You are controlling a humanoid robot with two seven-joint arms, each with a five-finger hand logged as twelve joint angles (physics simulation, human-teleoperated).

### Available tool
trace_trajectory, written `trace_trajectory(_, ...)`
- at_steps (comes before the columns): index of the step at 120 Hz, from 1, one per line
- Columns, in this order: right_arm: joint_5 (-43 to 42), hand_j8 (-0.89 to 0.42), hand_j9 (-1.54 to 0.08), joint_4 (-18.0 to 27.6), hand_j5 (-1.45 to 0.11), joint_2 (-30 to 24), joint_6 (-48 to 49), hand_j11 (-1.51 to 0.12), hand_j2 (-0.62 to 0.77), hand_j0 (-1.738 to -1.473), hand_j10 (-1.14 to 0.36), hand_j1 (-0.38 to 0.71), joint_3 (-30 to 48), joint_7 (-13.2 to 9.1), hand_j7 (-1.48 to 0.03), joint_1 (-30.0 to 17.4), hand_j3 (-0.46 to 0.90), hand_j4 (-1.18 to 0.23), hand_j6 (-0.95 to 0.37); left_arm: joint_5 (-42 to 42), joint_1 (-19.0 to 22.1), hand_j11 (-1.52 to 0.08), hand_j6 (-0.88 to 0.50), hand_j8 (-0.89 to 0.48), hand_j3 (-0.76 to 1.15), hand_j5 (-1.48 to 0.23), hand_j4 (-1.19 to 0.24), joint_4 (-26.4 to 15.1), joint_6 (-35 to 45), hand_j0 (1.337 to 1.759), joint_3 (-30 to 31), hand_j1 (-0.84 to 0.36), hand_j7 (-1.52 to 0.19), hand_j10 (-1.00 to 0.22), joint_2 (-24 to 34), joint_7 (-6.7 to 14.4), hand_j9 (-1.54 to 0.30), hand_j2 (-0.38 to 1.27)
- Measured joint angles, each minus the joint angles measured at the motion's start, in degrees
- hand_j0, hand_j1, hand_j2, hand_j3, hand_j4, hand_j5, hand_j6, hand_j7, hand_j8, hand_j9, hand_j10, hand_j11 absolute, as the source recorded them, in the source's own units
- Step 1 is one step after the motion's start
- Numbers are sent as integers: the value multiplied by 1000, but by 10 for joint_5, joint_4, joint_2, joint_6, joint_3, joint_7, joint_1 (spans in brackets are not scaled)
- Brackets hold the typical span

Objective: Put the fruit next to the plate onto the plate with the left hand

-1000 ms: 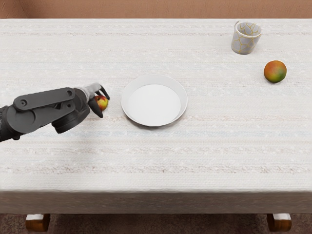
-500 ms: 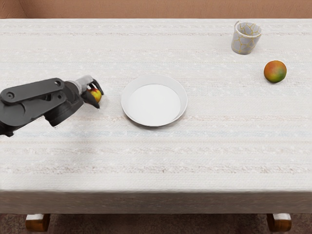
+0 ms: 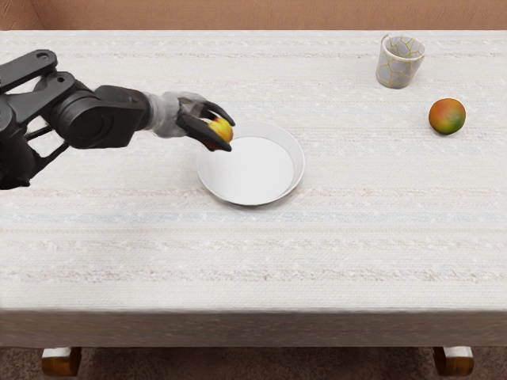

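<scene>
Now pinching the fruit [image 3: 220, 128] in the fingers [image 3: 207, 143] of the left hand [image 3: 188, 119], curling the dark fingertips around it from above and below and leaving a patch of yellow-red skin showing between them. Holding it lifted off the desk [image 3: 253, 261], right at the far-left rim of the plate [image 3: 297, 162] as seen in the head view, overlapping that rim rather than lying on the white inside of the plate. Extending in from the picture's left edge with a dark, bulky arm, slanting across the pale cloth toward the plate, with a light grey wrist just behind the hand. Showing the plate as round, white and shallow, sitting flat near the middle of the desk. Showing also an upright cup [image 3: 399, 60] with a yellow crackle pattern near the far right of the desk, and a red-green fruit [image 3: 447, 115] lying a little nearer and to its right, apart from the cup and well apart from the plate and the hand.
</scene>
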Motion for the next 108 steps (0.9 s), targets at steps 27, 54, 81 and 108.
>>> trace_trajectory(27, 0, -22, -29, 0, -29, 0, 0, -29, -5, -1658, -22, -322, 0, 0, -29, 0, 0, -22, -22, -17, 0, -1122, -222, -241, 1, -1115, -583, 1, -39, 1644, -6, -425, -1131, -601, -29, 0, -1125, 294)
trace_trajectory(54, 0, -22, -29, 0, -29, 0, 0, -29, -5, -1658, -22, -322, 0, 0, -29, 0, 0, -22, -22, -15, 2, -1138, -228, -243, 0, -1119, -587, 45, -42, 1643, -1, -422, -1141, -603, -37, 0, -1140, 291)
trace_trajectory(81, 0, -22, -29, 0, -29, 0, 0, -29, -5, -1658, -22, -322, 0, 0, -29, 0, 0, -22, -22, -11, 1, -1170, -205, -224, 0, -1151, -573, 112, -42, 1640, 4, -432, -1167, -596, -77, 0, -1169, 294)
trace_trajectory(108, 0, -22, -29, 0, -29, 0, 0, -29, -5, -1658, -22, -322, 0, 0, -29, 0, 0, -22, -22, -8, 3, -840, -265, -276, 0, -832, -516, 137, -41, 1648, 8, -273, -837, -520, -77, 0, -836, 190)
